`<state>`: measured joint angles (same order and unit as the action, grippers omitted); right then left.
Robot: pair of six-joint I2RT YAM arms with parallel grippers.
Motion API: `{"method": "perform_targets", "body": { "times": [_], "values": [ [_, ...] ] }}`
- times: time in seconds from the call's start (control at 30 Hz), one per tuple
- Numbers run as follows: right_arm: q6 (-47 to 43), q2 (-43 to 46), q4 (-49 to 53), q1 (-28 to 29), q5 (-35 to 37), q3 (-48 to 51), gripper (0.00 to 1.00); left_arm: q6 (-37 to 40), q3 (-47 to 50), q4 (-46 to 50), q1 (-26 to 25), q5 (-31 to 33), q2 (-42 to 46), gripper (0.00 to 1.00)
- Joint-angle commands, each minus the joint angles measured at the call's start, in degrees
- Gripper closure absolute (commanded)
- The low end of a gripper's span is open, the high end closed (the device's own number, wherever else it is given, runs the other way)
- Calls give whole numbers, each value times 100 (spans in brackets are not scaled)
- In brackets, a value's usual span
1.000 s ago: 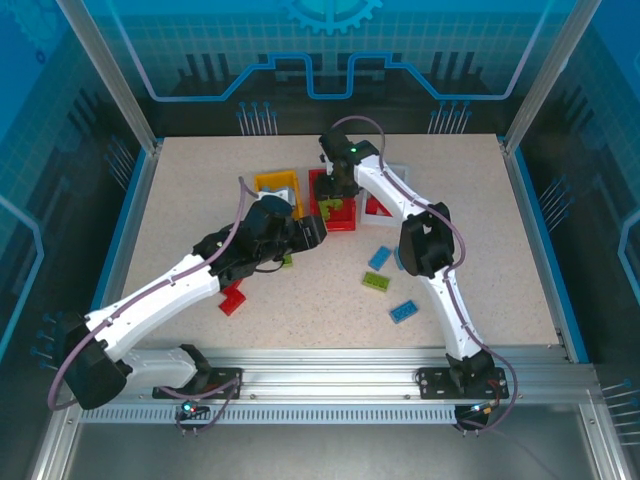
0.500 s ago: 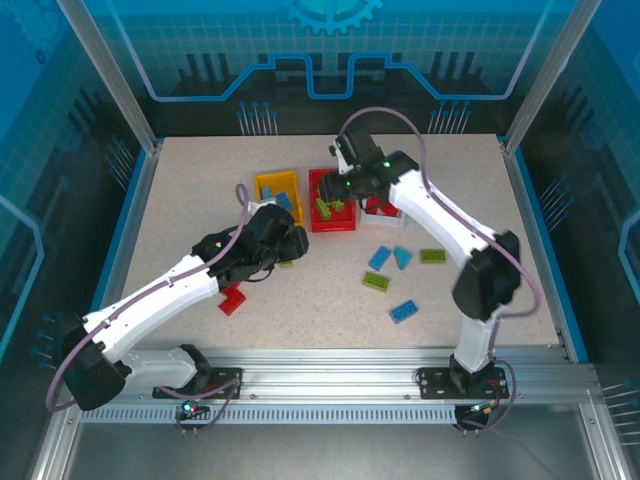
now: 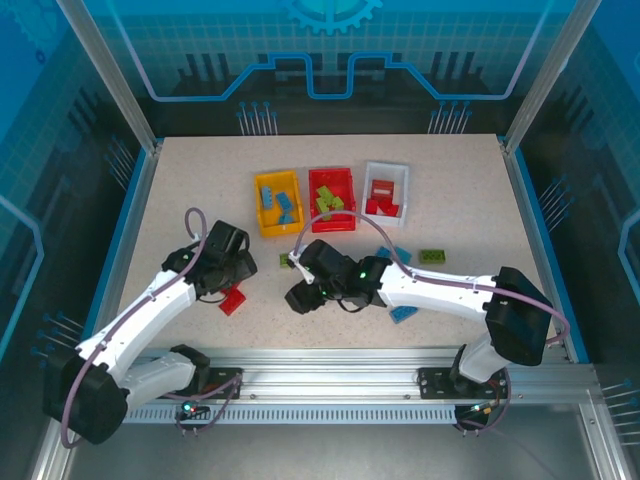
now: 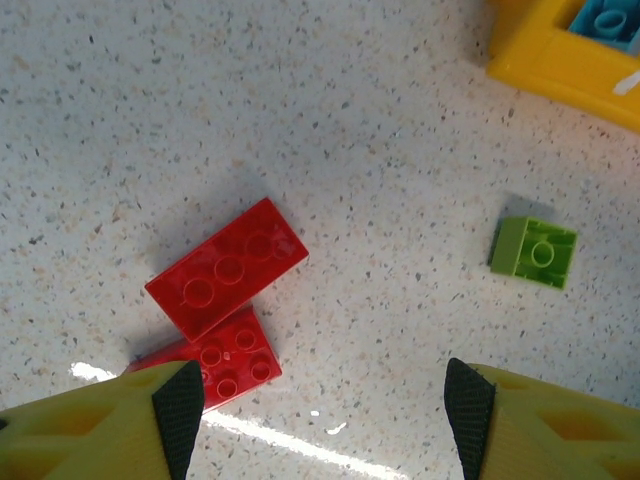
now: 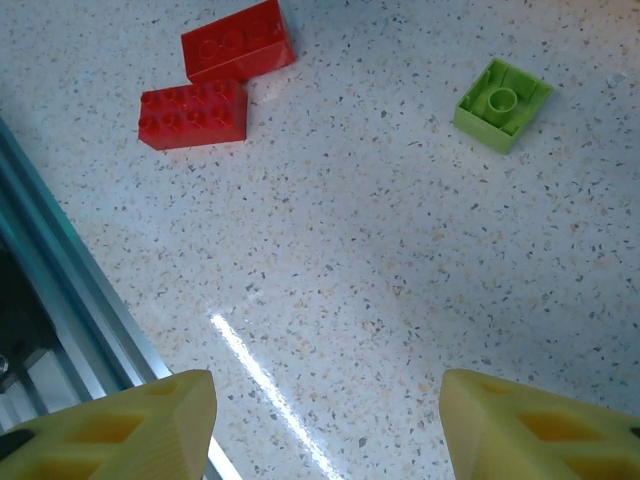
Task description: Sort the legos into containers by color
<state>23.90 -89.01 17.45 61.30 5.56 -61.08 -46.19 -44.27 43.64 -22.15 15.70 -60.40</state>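
My left gripper (image 4: 320,400) hangs open and empty, 2 red legos (image 4: 228,268) at 10 o'clock — I'm on the pick. My right gripper (image 5: 325,410), open and empty too, has a green lego (image 5: 502,104) at 1 o'clock. Next, likely: shift over, straddle 1 of them, close — then the white bin (image 3: 388,166).

Red bricks: I see one (image 5: 237,40) at upper left, another (image 5: 193,113) just below it.
Green brick (image 5: 502,103): upper right, alone.
Gripper (image 5: 325,425): fingers apart at the bottom, nothing between.
Rail (image 5: 60,270): left edge.
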Motion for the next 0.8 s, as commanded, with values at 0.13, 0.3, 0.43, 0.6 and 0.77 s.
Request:
{"method": "perform_targets", "body": {
  "times": [0.13, 0.3, 0.43, 0.6, 0.77],
  "values": [
    [784, 484, -785, 64, 911, 556, 38, 173, 137, -857, 31, -1018, -237, 30],
    [885, 1020, -1114, 180, 1228, 1036, 34, 403, -104, -1526, -128, -1209, -1183, 29],
    [1078, 1451, -1077, 190, 1494, 1484, 32, 577, -615, -1651, -375, -1089, -2112, 29],
    [1193, 1851, -864, 181, 1693, 1699, 29, 704, -1103, -1604, -557, -732, -2800, 25],
    [1266, 2056, -713, 163, 1738, 1766, 29, 946, -1506, -1536, -559, -630, -3588, 25]
  ]
}}
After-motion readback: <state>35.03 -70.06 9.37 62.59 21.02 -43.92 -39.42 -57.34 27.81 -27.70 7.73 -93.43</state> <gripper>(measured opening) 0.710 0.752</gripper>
